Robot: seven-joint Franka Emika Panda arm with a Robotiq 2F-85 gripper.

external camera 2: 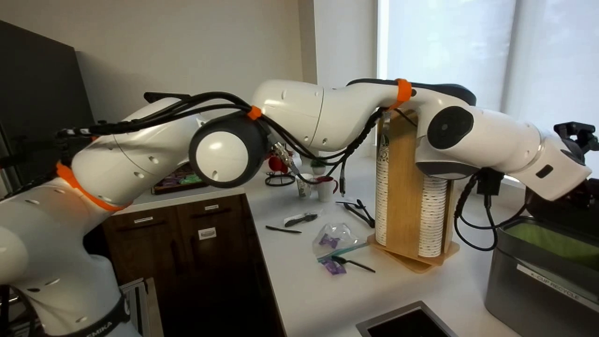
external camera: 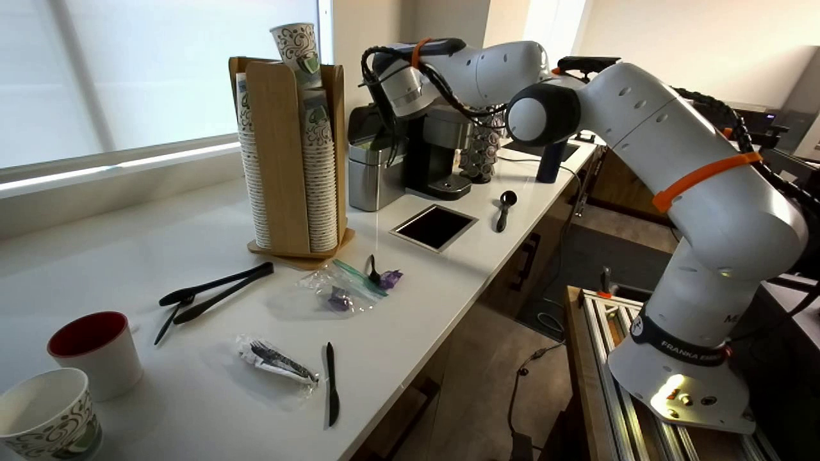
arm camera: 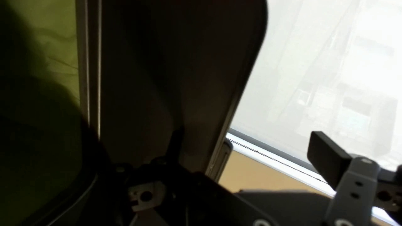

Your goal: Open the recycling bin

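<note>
The recycling bin is a steel box [external camera: 373, 182] on the counter, lined in green; it also shows in an exterior view [external camera 2: 538, 290], labelled "CUP RECYCLE". Its dark lid stands raised, seen in the wrist view [arm camera: 188, 62] beside the green liner [arm camera: 59, 53]. My gripper [arm camera: 248, 147] is open with nothing held, its fingers wide apart. One finger is in front of the lid's inner side, the other past the lid's edge against the window. Whether a finger touches the lid cannot be told. In the exterior views the fingers are dark or hidden.
A wooden cup dispenser [external camera: 282, 160] stands beside the bin. A coffee machine [external camera: 442, 153] and a pod rack [external camera: 480, 150] stand on its other side. A square opening [external camera: 434, 227] is set into the counter in front. A black spoon [external camera: 505, 208], plastic bag [external camera: 339, 291] and tongs [external camera: 218, 291] lie around.
</note>
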